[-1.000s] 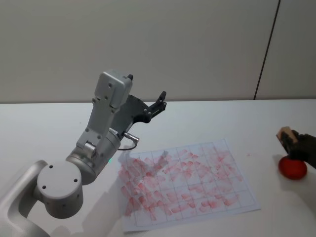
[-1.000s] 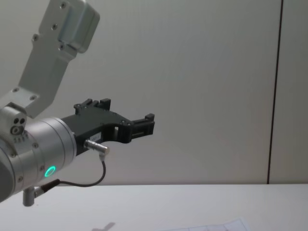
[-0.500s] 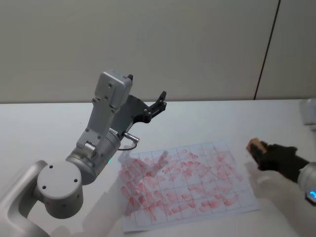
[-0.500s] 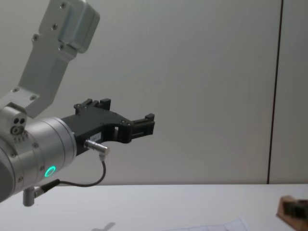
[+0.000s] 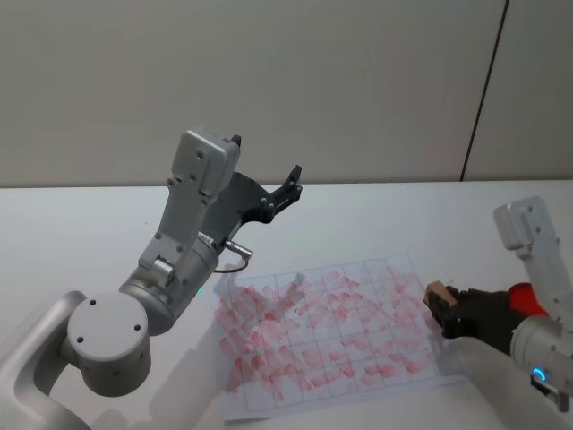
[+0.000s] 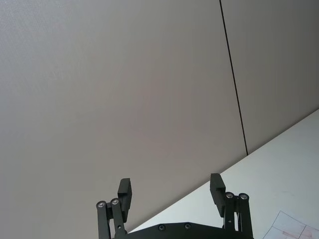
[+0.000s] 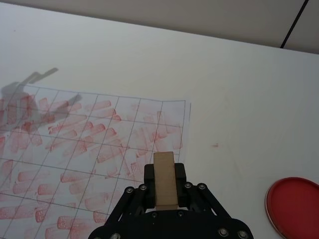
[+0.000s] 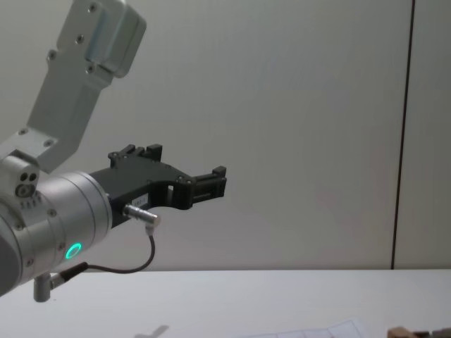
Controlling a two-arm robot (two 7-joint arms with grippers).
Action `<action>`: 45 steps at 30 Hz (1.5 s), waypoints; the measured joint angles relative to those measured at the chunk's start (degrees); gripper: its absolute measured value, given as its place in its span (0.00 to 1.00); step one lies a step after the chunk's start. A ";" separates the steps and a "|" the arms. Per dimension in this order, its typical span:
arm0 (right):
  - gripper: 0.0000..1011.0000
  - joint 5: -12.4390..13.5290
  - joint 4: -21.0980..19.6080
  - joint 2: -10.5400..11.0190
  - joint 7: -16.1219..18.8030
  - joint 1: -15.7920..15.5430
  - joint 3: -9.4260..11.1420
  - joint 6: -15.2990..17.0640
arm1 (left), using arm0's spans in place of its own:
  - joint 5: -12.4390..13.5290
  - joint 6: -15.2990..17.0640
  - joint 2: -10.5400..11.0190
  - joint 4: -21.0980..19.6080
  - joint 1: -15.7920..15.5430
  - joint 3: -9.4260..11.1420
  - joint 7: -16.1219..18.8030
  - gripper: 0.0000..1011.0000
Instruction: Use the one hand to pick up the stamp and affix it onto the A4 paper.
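The A4 paper [image 5: 331, 336] lies flat on the white table, its printed grid covered in red stamp marks; it also shows in the right wrist view as the A4 paper [image 7: 75, 144]. My right gripper [image 5: 441, 310] is shut on the stamp [image 5: 436, 292], a small tan wooden block, and hovers over the sheet's right edge. In the right wrist view the stamp [image 7: 165, 189] stands upright in the right gripper [image 7: 165, 172], just above the marked grid near the sheet's corner. My left gripper [image 5: 288, 185] hangs raised and open behind the paper, nothing in it.
A round red ink pad [image 7: 294, 201] sits on the table to the right of the paper, partly hidden behind my right arm [image 5: 537, 296]. The left arm's big grey body [image 5: 170, 278] rises over the table's left side. A plain wall stands behind.
My right gripper has carried the stamp leftward from the red ink pad to the paper's right edge and lowered it. The left arm has not moved.
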 joint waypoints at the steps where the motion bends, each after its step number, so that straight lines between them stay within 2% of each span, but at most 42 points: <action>1: 0.22 -0.17 0.00 -0.05 -0.08 -0.03 -0.08 0.23 | 0.00 0.00 0.00 0.00 0.00 0.00 0.00 0.99; 12: 0.22 -2.29 0.82 -0.50 -0.42 -0.36 -1.00 1.80 | 0.00 0.00 0.00 0.00 0.00 0.00 0.00 0.99; 28: 0.22 -5.13 2.22 -1.04 2.09 -0.28 -2.23 -0.31 | 0.00 0.00 0.00 0.00 0.00 0.00 0.00 0.99; 45: 0.22 -5.58 4.14 -1.49 2.86 -0.02 -2.41 0.66 | 0.00 0.00 0.00 0.00 0.00 0.00 0.00 0.99</action>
